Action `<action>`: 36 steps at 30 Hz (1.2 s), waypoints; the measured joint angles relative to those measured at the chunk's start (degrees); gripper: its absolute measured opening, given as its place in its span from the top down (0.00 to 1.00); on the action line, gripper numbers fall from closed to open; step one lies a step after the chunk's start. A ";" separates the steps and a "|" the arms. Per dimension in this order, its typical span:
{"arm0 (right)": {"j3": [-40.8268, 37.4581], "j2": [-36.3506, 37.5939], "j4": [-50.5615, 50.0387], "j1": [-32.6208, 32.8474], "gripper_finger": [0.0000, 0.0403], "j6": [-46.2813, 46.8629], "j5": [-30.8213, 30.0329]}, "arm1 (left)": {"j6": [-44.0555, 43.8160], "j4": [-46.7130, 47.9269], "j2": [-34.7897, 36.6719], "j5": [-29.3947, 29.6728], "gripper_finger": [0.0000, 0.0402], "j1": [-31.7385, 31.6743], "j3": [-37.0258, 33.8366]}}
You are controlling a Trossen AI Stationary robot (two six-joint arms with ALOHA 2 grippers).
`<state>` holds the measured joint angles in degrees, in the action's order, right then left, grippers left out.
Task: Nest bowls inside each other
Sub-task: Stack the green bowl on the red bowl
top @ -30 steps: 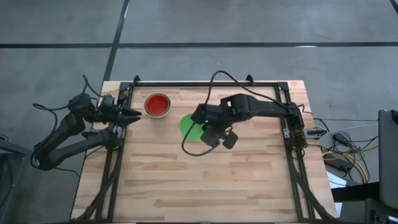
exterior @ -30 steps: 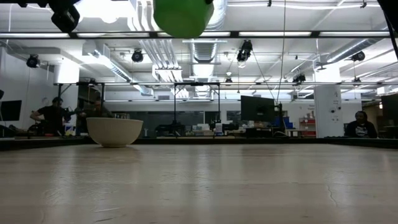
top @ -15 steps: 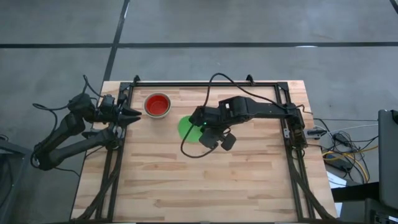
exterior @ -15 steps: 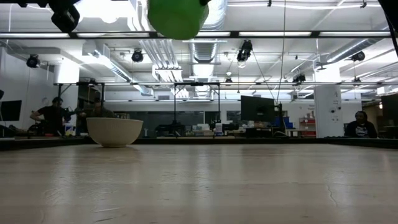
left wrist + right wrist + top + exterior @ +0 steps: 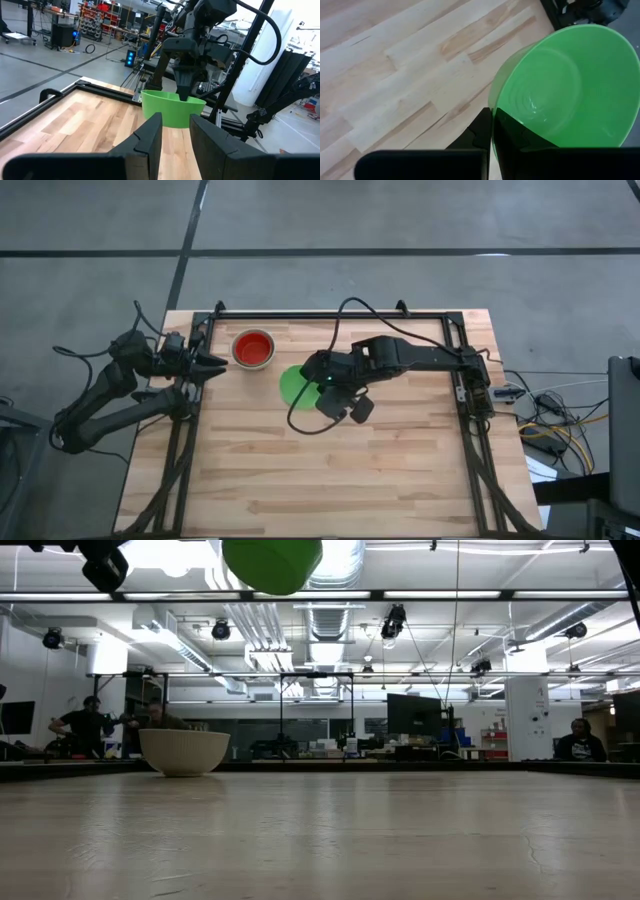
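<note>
A bright green bowl (image 5: 293, 385) hangs well above the table's middle, with my right gripper (image 5: 313, 383) shut on it; the low view shows it high up (image 5: 272, 562). A red bowl (image 5: 253, 348) sits inside a whitish-grey bowl (image 5: 184, 752) that stands on its base at the far left of the table. My left gripper (image 5: 212, 363) waits level at the left edge, near the red bowl. It is open (image 5: 175, 135) and has nothing between its fingers. My right gripper pinches the green bowl's wall at the rim (image 5: 492, 97), one finger inside the bowl and one outside. The fingers (image 5: 184, 92) come from above, slanting down from the table's right side. The bowl hangs upright and about level, clear of the table.
A black frame (image 5: 330, 313) runs along the table's far, left and right edges. A black cable (image 5: 300, 418) loops below the right arm. Bare wood (image 5: 330, 470) fills the near half. People (image 5: 85, 725) stand in the room far beyond the table.
My right gripper has carried the green bowl a short way toward the table's left, closer to the red bowl. The bowl stays upright and clear of the table.
</note>
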<state>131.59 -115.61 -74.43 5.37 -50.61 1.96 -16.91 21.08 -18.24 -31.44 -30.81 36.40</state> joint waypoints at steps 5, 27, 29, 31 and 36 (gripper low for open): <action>0.00 0.00 0.98 0.00 0.98 0.89 0.00 | -0.76 0.00 0.00 -0.01 0.74 -0.01 0.00; 0.00 0.02 3.56 0.02 0.98 3.67 0.00 | -1.26 0.00 -0.11 -0.02 0.74 0.00 0.00; 0.00 0.02 3.68 0.02 0.98 3.64 0.00 | -1.28 -0.01 -0.11 -0.02 0.74 -0.01 0.00; 0.00 0.02 3.69 0.02 0.98 3.14 0.00 | -1.30 0.00 -0.11 -0.01 0.74 -0.01 0.00; 0.00 0.02 3.71 0.16 0.98 1.51 0.04 | -1.50 -0.04 -0.22 0.29 0.74 0.00 0.00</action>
<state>131.59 -115.59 -70.72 5.52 -49.10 2.00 -18.41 21.04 -18.45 -31.15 -30.81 36.40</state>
